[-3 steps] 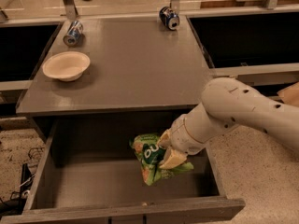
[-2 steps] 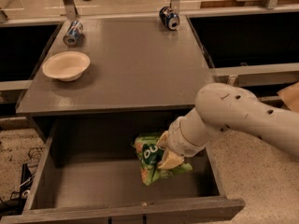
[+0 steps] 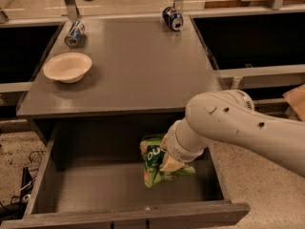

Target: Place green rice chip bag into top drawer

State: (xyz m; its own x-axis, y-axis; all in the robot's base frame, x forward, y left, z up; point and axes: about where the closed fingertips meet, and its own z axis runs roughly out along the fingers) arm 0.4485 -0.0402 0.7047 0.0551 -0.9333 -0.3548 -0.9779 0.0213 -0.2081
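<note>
Starting at your left, a pale round shallow bowl (image 3: 67, 67) sits on the flat grey bench (image 3: 138, 75), with a dented blue soda can (image 3: 75, 34) lying on its side just behind it.

Below the bench edge, the wide, shallow grey wooden top drawer (image 3: 95, 187) stands pulled fully out, its floor bare on the left side.

Right of the drawer's middle you find the crinkly bright green rice chip bag (image 3: 153, 159), upright and already inside the drawer's walls. Whether its lower edge touches the floor is hard to say.

The tool (image 3: 172, 165) is clamped on the bag's right side, mostly hidden under the wrist.

A second blue soda can (image 3: 172, 18) lies at the bench's far edge.

The thick white arm (image 3: 238, 128) reaches in from your right. Over the last second it has eased slightly left and lower, while the bag has barely shifted.

By my reading, the carry is over and you are settling the bag. What remains is to let go and lift clear of the drawer's right wall.
</note>
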